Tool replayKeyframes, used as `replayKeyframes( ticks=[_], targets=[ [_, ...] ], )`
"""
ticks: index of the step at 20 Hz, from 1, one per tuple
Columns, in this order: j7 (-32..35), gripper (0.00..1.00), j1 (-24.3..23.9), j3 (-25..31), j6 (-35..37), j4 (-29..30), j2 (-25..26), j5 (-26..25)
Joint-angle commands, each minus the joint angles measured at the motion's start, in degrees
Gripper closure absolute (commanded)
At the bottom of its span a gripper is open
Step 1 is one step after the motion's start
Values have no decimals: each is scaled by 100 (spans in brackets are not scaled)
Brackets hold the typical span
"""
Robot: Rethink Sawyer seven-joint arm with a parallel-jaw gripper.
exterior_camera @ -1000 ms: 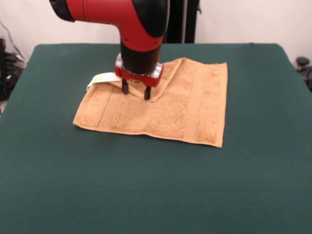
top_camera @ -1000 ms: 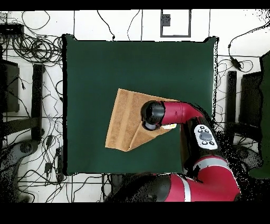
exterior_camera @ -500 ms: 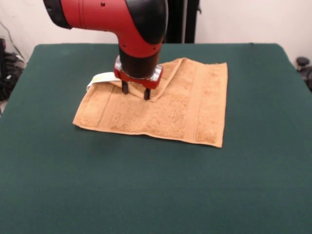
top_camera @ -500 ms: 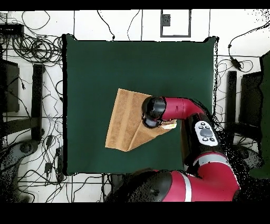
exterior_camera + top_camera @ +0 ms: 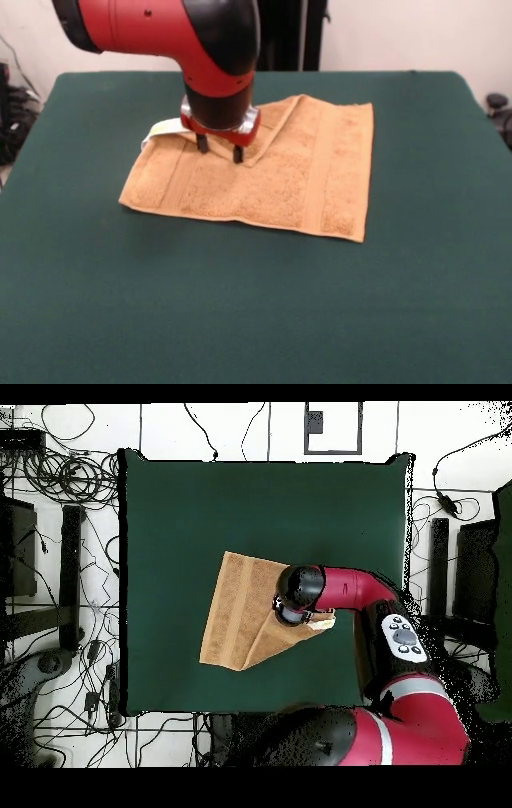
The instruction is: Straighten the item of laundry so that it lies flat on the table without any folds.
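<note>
Since a second ago your arm has slid a little toward the picture's left in the front view, while the towel (image 5: 264, 172) keeps the same outline. From the front you see the pincer (image 5: 216, 150) standing upright over the towel's far left part, its two dark fingers (image 5: 238, 154) apart with a clear gap between them and their tips at or just above the cloth. Right of the fingers a corner lies folded over in a raised diagonal ridge, and the white tag (image 5: 162, 130) pokes out at the far left edge beside the pincer. Elsewhere the cloth lies flat on the green table (image 5: 256, 304), nearer the far side than the middle. From overhead you see the towel (image 5: 235, 619) as a slanted shape with one folded side, the arm's head covering the pincer, and the tag (image 5: 320, 623) just beside it.
</note>
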Motion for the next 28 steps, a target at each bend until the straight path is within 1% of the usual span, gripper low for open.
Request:
replayKeyframes(
  ticks=[1, 4, 6, 7, 16, 20, 28],
  targets=[
    [-1609, 0, -211, 546, 852, 346, 401, -304],
    [-1562, 0, -210, 576, 939, 456, 289, -321],
    [-1562, 0, -218, 603, 971, 413, 324, -344],
    [-1585, 0, -224, 622, 1006, 286, 425, -360],
    [-1550, 0, -170, 715, 985, 152, 785, -448],
    [-1615, 0, -67, 723, 1297, -123, 1118, -464],
    [-1654, 0, -62, 799, 1487, -168, 1311, -435]
  ],
)
